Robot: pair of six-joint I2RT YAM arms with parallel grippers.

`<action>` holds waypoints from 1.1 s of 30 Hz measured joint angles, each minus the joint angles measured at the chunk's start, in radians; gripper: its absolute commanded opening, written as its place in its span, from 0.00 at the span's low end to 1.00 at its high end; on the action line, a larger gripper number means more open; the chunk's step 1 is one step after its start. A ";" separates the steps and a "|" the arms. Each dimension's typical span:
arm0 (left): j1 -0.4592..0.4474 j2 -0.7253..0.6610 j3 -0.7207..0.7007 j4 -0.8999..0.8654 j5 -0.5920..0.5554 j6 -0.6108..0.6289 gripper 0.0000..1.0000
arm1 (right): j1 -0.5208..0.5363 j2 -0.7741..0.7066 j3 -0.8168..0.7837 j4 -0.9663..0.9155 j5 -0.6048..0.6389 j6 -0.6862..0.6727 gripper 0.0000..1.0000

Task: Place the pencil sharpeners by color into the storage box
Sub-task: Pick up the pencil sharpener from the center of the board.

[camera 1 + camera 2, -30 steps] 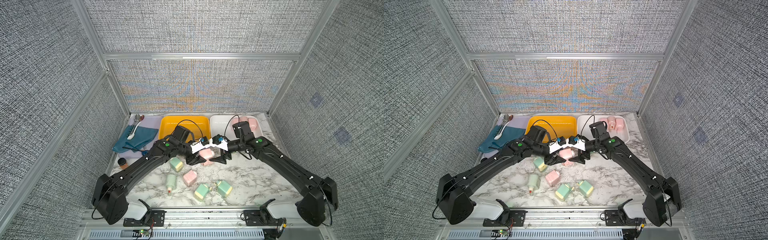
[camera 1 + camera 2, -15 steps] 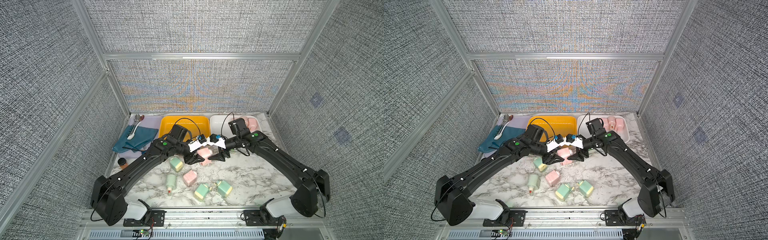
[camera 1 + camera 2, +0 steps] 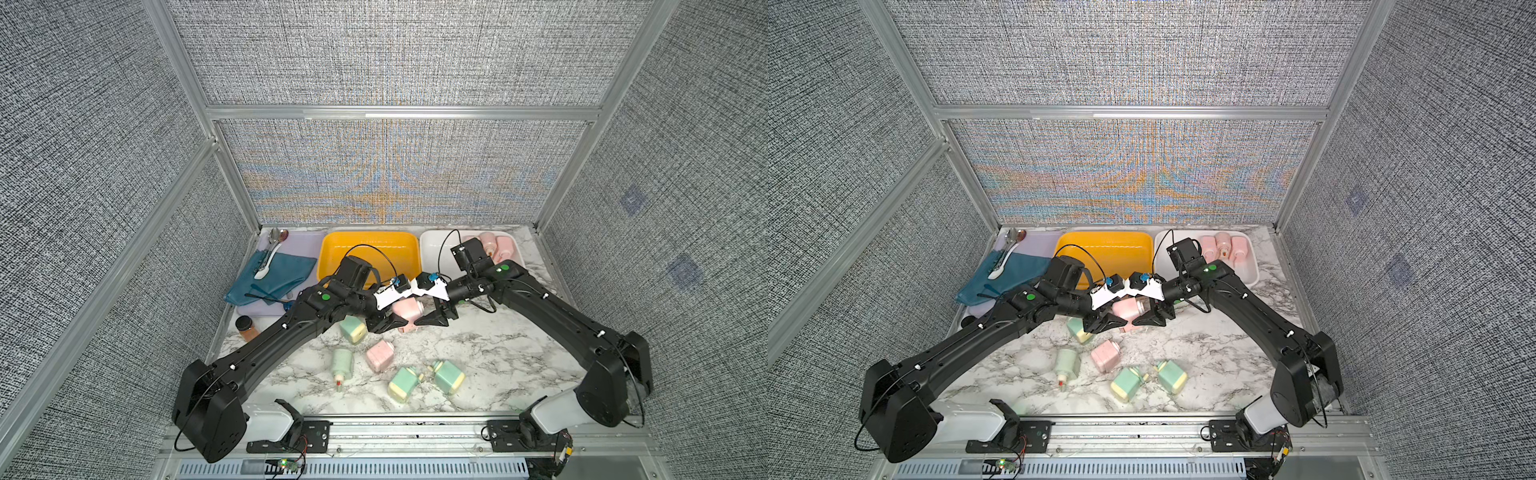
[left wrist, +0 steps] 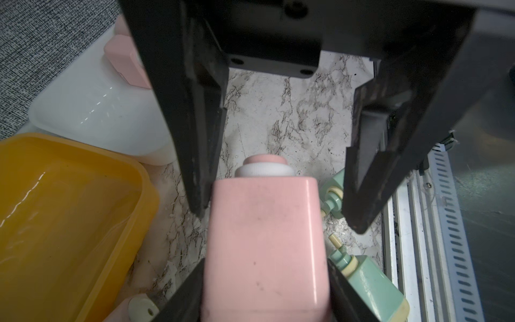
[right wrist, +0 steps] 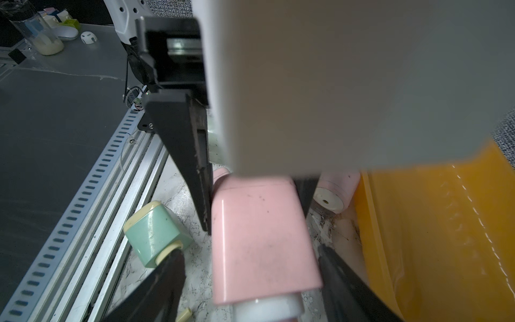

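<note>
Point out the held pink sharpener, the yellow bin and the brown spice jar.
held pink sharpener (image 4: 264, 251): left wrist view, flat pink face.
yellow bin (image 3: 395, 245): in a top view, bare inside.
brown spice jar (image 3: 247, 331): in a top view, brown body.

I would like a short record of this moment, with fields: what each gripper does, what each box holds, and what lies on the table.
left gripper: shut on a pink sharpener
right gripper: open, fingers on both sides of the same sharpener's far end, with a gap on one side
white box: three pink sharpeners
yellow box: nothing seen inside
table: four green sharpeners, two pink ones
</note>
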 measured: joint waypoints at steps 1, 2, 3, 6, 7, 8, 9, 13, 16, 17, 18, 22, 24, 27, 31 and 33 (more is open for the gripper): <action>-0.001 0.000 0.000 0.008 0.006 0.001 0.00 | 0.000 -0.010 -0.011 0.013 -0.004 0.004 0.77; -0.002 0.000 -0.001 0.014 0.010 0.001 0.00 | 0.001 -0.021 -0.025 0.031 -0.006 0.007 0.75; -0.003 0.000 -0.003 0.016 0.012 0.001 0.00 | 0.002 -0.029 -0.037 0.050 -0.003 0.010 0.73; -0.007 0.000 -0.011 0.027 0.016 -0.002 0.00 | -0.002 -0.052 -0.076 0.098 0.003 0.029 0.69; -0.007 0.000 -0.012 0.032 0.018 -0.004 0.00 | -0.004 -0.057 -0.085 0.109 0.004 0.034 0.68; -0.008 0.000 -0.012 0.039 0.019 -0.004 0.00 | -0.008 -0.064 -0.095 0.122 0.005 0.040 0.66; -0.008 0.000 -0.012 0.047 0.022 -0.004 0.00 | -0.013 -0.068 -0.102 0.131 0.005 0.047 0.65; -0.008 -0.001 -0.012 0.061 0.030 -0.008 0.00 | -0.018 -0.070 -0.106 0.139 0.005 0.053 0.67; -0.007 -0.007 -0.019 0.074 0.031 -0.016 0.00 | -0.020 -0.066 -0.106 0.139 0.000 0.053 0.65; -0.007 -0.010 -0.024 0.079 0.032 -0.023 0.00 | -0.020 -0.063 -0.106 0.138 -0.003 0.053 0.62; -0.007 -0.012 -0.029 0.083 0.033 -0.022 0.00 | -0.021 -0.060 -0.106 0.137 -0.005 0.053 0.59; -0.008 -0.015 -0.034 0.094 0.033 -0.020 0.00 | -0.027 -0.053 -0.097 0.121 -0.020 0.059 0.39; -0.007 -0.015 -0.034 0.096 0.029 -0.022 0.01 | -0.029 -0.047 -0.085 0.108 -0.025 0.059 0.18; -0.007 -0.008 -0.031 0.102 0.025 -0.027 0.31 | -0.034 -0.034 -0.066 0.088 -0.027 0.052 0.00; -0.008 -0.003 -0.039 0.135 -0.003 -0.044 0.92 | -0.052 -0.015 -0.051 0.084 -0.032 0.048 0.00; -0.010 -0.003 -0.060 0.195 -0.051 -0.069 0.99 | -0.068 -0.016 -0.060 0.111 -0.026 0.107 0.00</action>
